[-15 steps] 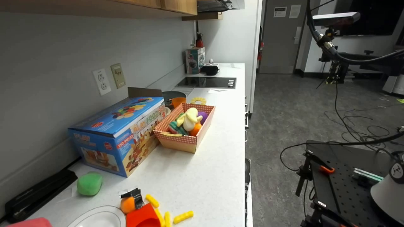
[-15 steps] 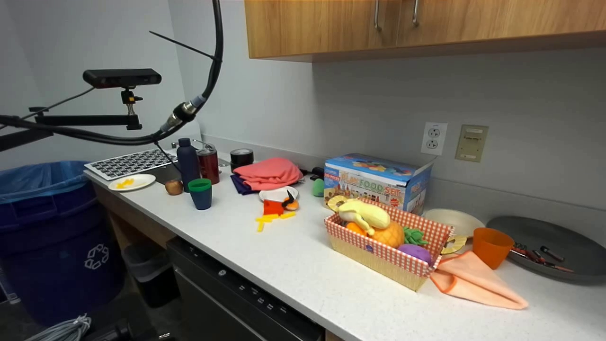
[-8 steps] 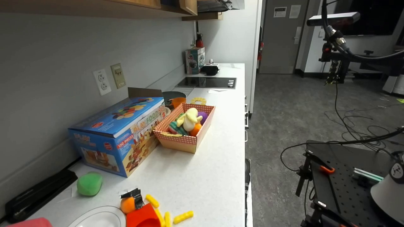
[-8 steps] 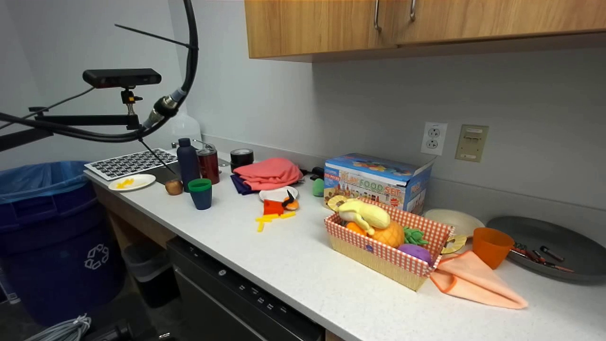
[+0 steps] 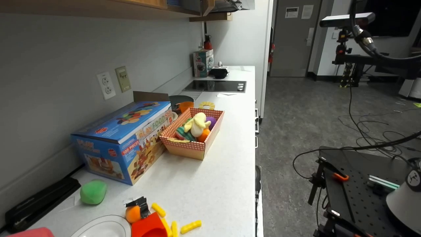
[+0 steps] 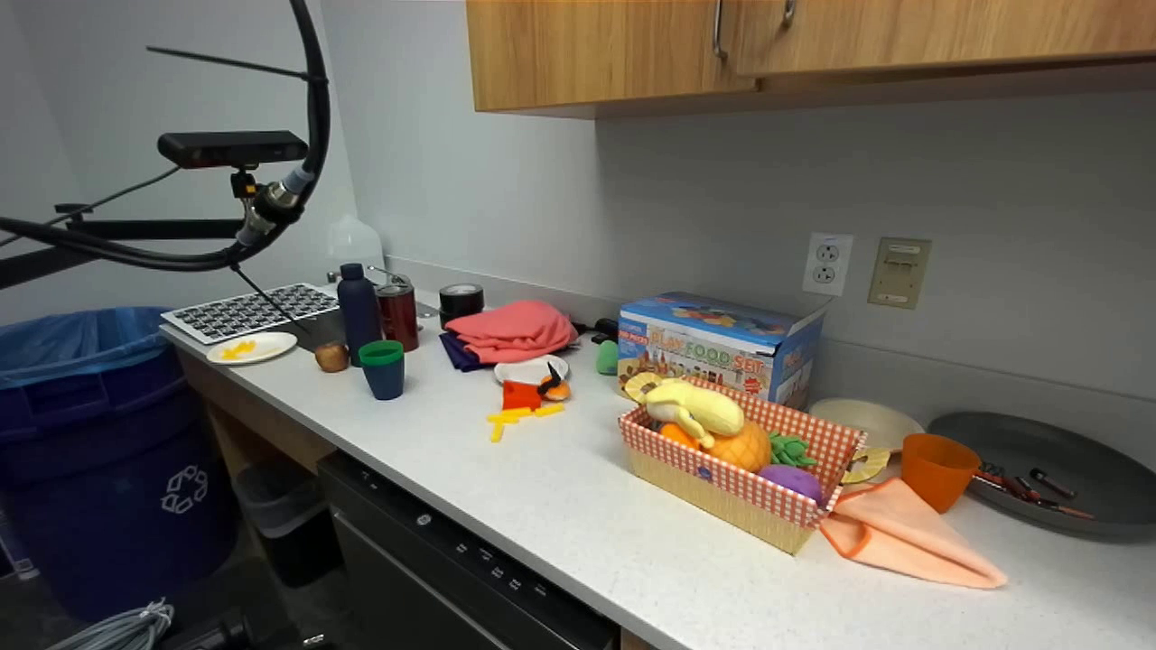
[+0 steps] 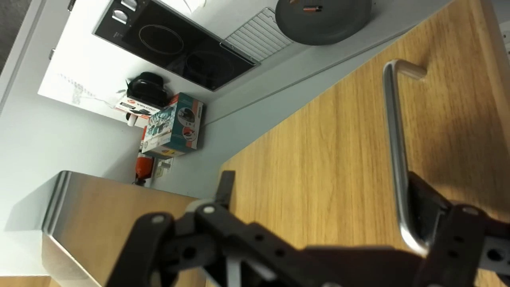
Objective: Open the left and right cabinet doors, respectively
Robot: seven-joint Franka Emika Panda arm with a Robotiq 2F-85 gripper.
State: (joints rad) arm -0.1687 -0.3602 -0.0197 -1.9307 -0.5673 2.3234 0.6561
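Observation:
The wooden wall cabinet hangs above the counter. Its left door (image 6: 596, 54), with a metal handle (image 6: 718, 32), sits flush in an exterior view. The right door (image 6: 948, 36) stands swung outward; in an exterior view this door (image 5: 207, 7) is seen nearly edge-on beside the bared cabinet interior (image 5: 189, 4). In the wrist view my gripper (image 7: 324, 195) is spread wide before a wooden door (image 7: 310, 159). That door's bar handle (image 7: 394, 119) lies between the jaws, close against the right finger (image 7: 428, 203), which reaches behind it. Both exterior views leave the gripper out of frame.
A brushed-metal box (image 7: 119, 215) juts out near the left finger in the wrist view. Below lie the cooktop (image 7: 175, 44) and a dark pan (image 7: 322, 20). On the counter stand a fruit basket (image 6: 713, 506) and a play-food box (image 6: 704, 352). The arm's cable (image 6: 312, 117) loops through the air.
The right door has swung from flush to well outward, baring the cabinet interior. The arm's cable has shifted along with it, away from the cabinet. The left door and counter items have stayed put.

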